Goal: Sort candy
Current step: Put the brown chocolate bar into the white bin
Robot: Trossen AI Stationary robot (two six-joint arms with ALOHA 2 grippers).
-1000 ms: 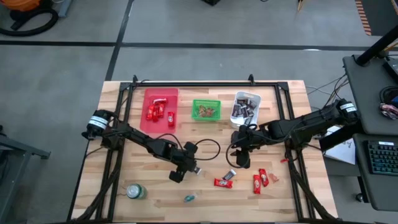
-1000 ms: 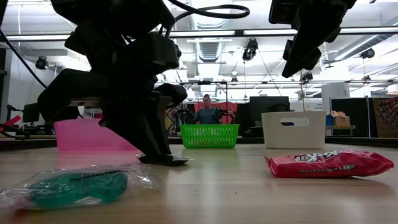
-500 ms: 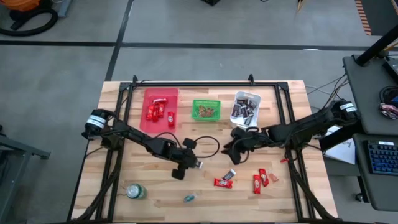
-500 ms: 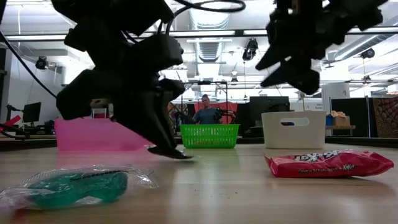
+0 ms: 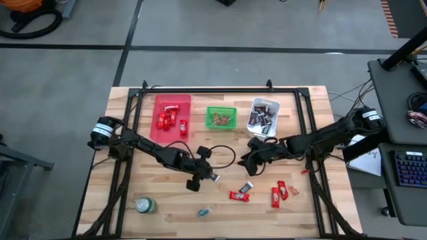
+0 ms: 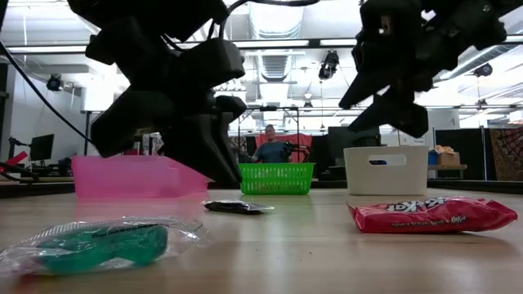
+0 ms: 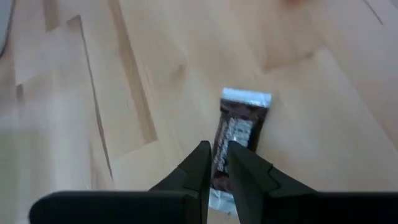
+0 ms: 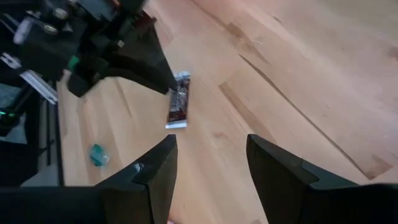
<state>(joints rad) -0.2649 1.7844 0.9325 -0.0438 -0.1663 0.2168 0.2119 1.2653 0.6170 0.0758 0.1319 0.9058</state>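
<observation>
While nearly closed and empty, left gripper [image 7: 216, 163] hung over brown candy [image 7: 236, 134] on table [image 5: 300, 207] | right gripper [image 8: 208, 158] wide, beside it, probably ready to pick.

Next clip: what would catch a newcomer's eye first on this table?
Most striking is the left tool hovering mid-table, nearly closed, just above a dark brown-and-silver wrapped candy bar lying on the wood, apparently not held. The right tool hangs open nearby, facing it. Along the far edge stand a flat pink tray with red candies, a green mesh basket and a white bin of dark candies.
</observation>
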